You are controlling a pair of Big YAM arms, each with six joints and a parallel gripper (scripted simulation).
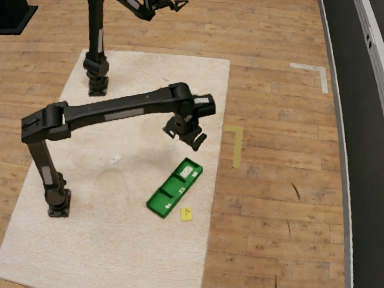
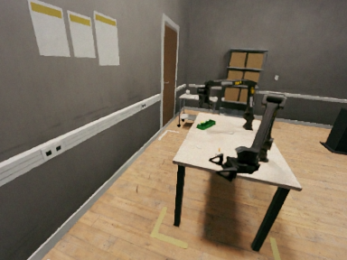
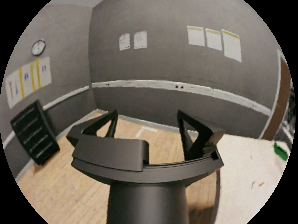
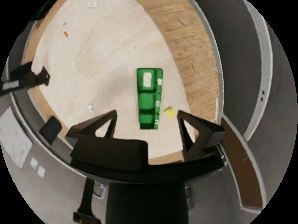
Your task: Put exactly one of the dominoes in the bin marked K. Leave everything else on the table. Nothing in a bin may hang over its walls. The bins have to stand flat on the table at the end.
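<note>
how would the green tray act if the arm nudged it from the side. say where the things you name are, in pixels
The green tray (image 1: 167,195) (image 2: 206,125) (image 4: 147,102) would probably slide rather than tip, being long and low. Its straight, thin walls suggest it's stiff, and likely light for its size.

Top view: L gripper (image 1: 172,4) cut off at 12 o'clock; bin labels (image 1: 181,190) prob. too small to read.
</note>
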